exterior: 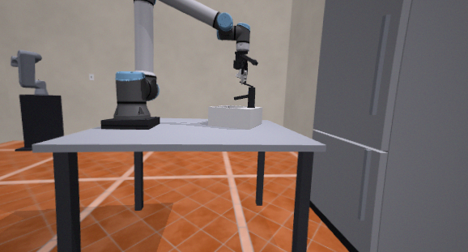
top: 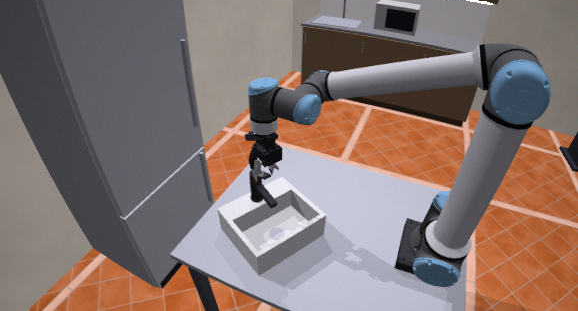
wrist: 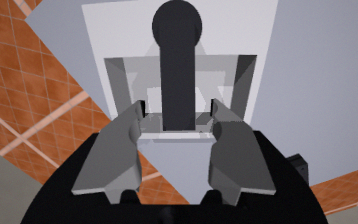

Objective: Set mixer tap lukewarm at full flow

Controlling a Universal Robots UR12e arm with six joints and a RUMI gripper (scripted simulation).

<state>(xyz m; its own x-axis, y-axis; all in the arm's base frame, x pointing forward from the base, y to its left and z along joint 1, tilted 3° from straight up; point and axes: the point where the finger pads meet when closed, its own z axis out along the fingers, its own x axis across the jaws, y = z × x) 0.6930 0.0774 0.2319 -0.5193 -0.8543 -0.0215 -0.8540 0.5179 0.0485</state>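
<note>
A black mixer tap [top: 257, 187] stands at the back rim of a white sink basin [top: 272, 226] on the grey table. Its spout [exterior: 241, 97] reaches out over the basin. The lever [exterior: 248, 85] is tilted up and lies in line with the spout. In the wrist view the lever [wrist: 177, 95] is a dark bar running from the round tap top down between my fingers. My gripper [wrist: 177, 101] points down over the lever's end. The fingers are apart, with a gap on each side of the lever. The gripper also shows in the top and exterior views [top: 260, 171] [exterior: 243, 79].
A tall grey fridge [top: 100, 110] stands close beside the table on the tap's side; it also shows in the exterior view [exterior: 389, 109]. The arm's base [top: 432, 247] sits at the table's other end. The basin is near the table's edge.
</note>
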